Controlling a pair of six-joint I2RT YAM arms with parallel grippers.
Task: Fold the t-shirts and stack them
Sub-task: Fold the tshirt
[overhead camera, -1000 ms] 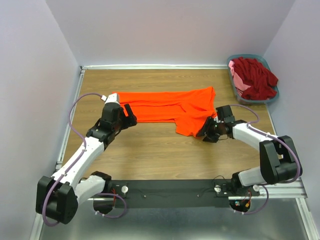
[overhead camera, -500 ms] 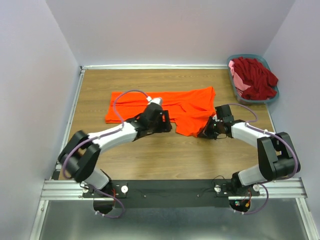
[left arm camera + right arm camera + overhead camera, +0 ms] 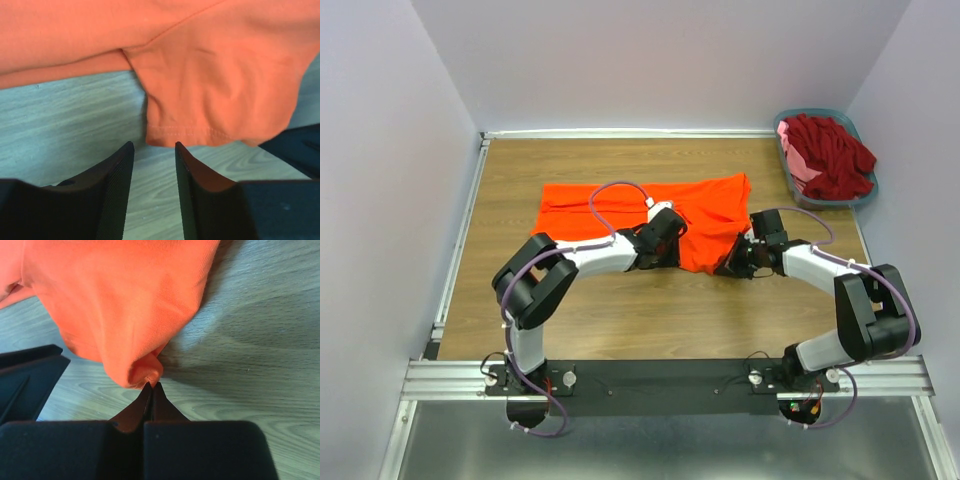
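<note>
Lying across the middle of the overhead view, a bright orange shirt is resting flat on the wooden surface, its right end hanging lower in the frame as a rumpled flap. The left tool is sitting low at the shirt's bottom edge, just left of that flap. In the left wrist view its two dark fingers are standing apart, gaping, with a stitched hem of the flap lying just beyond their tips and bare wood showing between them. The right tool is sitting at the flap's lower right corner. In the right wrist view its fingers are pressing together, pinching a small fold of the orange cloth at their tips. In the upper right corner of the overhead view, a grey-blue basket is holding a dark red shirt piled over a pink shirt, well apart from both tools.
</note>
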